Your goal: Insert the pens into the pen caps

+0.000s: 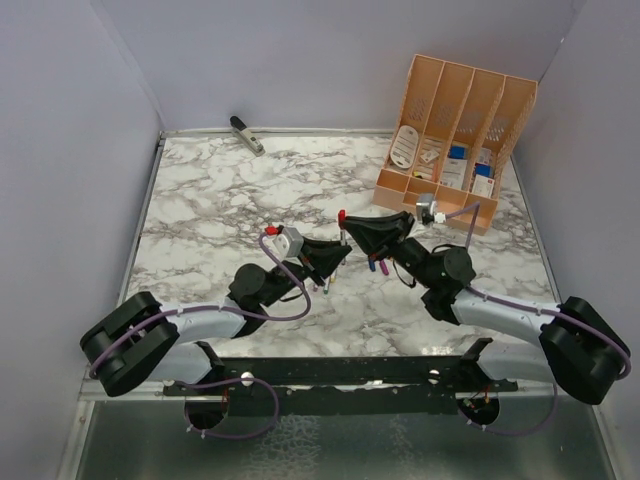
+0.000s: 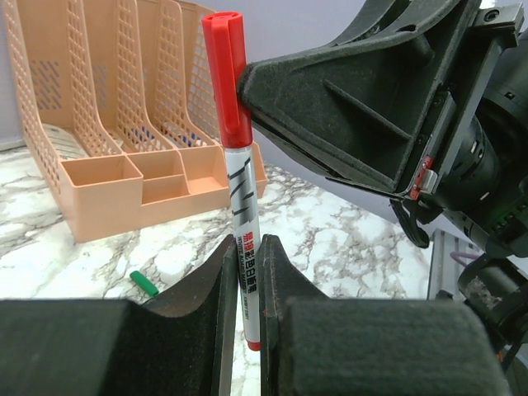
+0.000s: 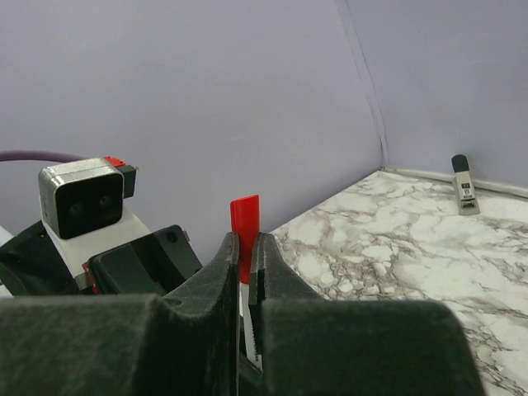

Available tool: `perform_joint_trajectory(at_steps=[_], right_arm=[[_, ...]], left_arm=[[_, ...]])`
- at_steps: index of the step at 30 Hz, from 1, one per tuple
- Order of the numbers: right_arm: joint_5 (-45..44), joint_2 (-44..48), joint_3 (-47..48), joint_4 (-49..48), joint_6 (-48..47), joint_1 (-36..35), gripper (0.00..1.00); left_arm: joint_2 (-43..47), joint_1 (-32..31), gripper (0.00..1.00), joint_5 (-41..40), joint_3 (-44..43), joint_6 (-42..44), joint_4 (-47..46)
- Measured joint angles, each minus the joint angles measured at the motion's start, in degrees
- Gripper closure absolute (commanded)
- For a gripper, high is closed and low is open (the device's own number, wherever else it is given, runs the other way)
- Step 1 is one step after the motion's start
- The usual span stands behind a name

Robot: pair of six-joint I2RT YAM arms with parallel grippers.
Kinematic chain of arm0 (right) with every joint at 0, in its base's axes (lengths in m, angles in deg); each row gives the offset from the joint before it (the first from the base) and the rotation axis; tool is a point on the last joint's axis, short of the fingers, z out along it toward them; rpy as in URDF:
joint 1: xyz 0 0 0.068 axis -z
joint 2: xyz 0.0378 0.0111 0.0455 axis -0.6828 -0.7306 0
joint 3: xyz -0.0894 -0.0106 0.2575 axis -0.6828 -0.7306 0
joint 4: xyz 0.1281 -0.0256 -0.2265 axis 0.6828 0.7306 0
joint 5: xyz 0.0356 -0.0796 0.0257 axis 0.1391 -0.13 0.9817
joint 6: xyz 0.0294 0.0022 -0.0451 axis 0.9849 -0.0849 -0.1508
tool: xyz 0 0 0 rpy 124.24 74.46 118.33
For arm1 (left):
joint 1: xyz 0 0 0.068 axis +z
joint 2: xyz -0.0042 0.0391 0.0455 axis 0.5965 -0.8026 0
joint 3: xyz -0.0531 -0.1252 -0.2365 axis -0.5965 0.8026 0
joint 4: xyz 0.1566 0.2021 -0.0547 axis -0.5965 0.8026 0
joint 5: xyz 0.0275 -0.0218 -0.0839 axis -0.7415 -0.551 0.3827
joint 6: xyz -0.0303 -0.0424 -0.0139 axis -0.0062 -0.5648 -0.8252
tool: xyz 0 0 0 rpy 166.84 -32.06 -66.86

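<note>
A white pen [image 2: 241,202] with a red cap [image 2: 228,74] on its top end stands upright between my two grippers. My left gripper [image 2: 248,247] is shut on the pen's lower barrel. My right gripper [image 3: 246,243] is shut on the red cap [image 3: 245,216]; its black fingers [image 2: 330,107] press the cap from the right. In the top view the grippers meet at mid-table, left [image 1: 336,257], right [image 1: 347,229], with the red cap [image 1: 342,214] on top. A loose green cap [image 2: 143,283] lies on the table. More pens [image 1: 378,266] lie under the left gripper, partly hidden.
An orange mesh desk organizer [image 1: 455,125] stands at the back right, also in the left wrist view [image 2: 99,177]. A grey clip-like tool [image 1: 246,134] lies by the back wall, also in the right wrist view [image 3: 464,183]. Grey walls enclose the marble table [image 1: 220,200].
</note>
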Motion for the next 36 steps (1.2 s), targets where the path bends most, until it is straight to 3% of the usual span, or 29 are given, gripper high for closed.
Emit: perform_joint_trajectory(at_steps=[20,27,36], right_arm=[[-2.6,-3.6,0.6,-0.7,-0.7,-1.7,0.99],[-2.6,-2.7,2.3,5.3,-3.0,-1.8,0.62],[-6.1,3.4,4.0,18.1,-7.1,-2.1,0.59]], left_arm=[[7.0,0.6,1.0,-3.8,1.2,5.4,10.5],[7.7,0.7,1.0,-6.3,0.9,6.3,11.6],[6.2,5.6,1.0,-11.8,-8.2,7.8,23.2]])
